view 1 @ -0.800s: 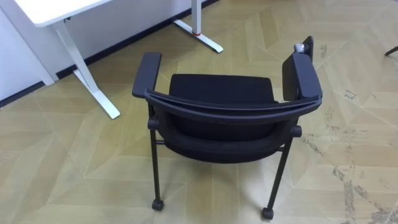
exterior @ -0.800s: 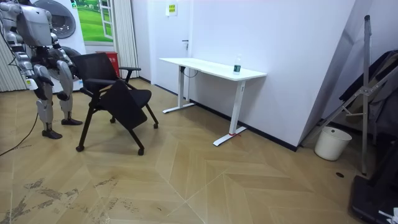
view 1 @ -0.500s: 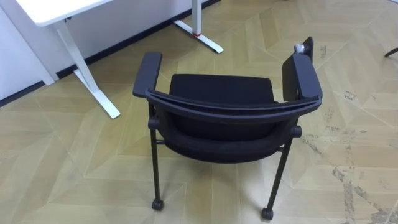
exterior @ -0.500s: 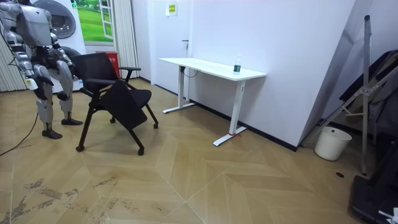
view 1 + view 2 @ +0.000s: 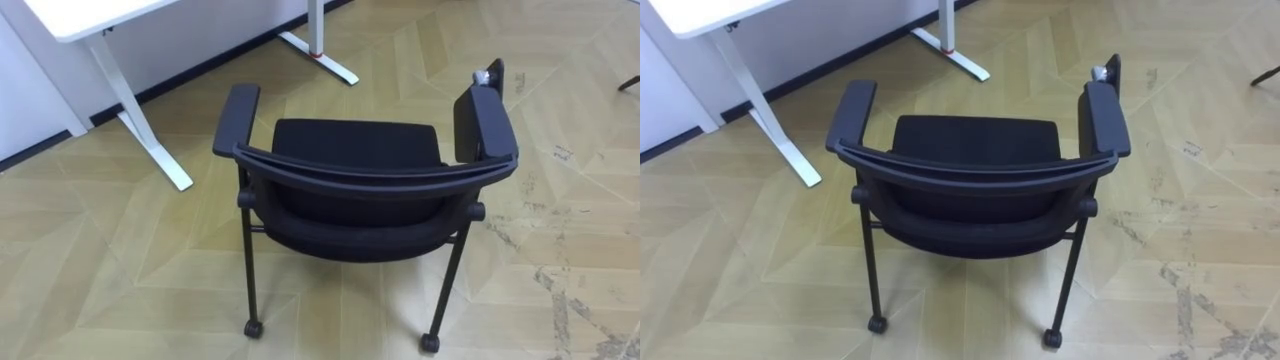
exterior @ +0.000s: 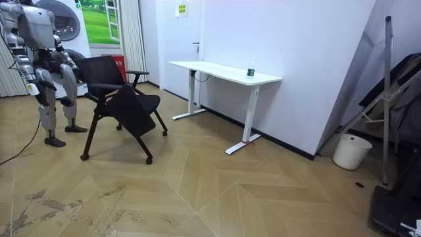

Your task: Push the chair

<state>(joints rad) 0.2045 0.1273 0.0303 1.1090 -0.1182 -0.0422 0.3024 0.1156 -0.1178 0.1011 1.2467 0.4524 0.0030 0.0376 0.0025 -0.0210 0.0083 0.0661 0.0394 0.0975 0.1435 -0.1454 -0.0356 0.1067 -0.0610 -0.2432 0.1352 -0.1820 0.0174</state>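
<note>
A black chair (image 5: pixel 355 150) with armrests and small castors stands on the wood floor right in front of me, its curved backrest (image 5: pixel 370 180) nearest to me and its seat facing away. In the right eye view the chair (image 5: pixel 975 145) looks the same. In the room view I stand upright just behind the chair (image 6: pixel 122 99), at the room view's left. My left hand (image 6: pixel 70 84) and right hand (image 6: pixel 38 87) hang at my sides, apart from the chair, too small to read.
A white desk (image 5: pixel 100 15) on white legs stands ahead to the left, one foot (image 5: pixel 320 55) near the chair's front. In the room view the desk (image 6: pixel 223 71) stands against the wall, a white bucket (image 6: pixel 346 151) and a folded rack (image 6: pixel 395 99) further along.
</note>
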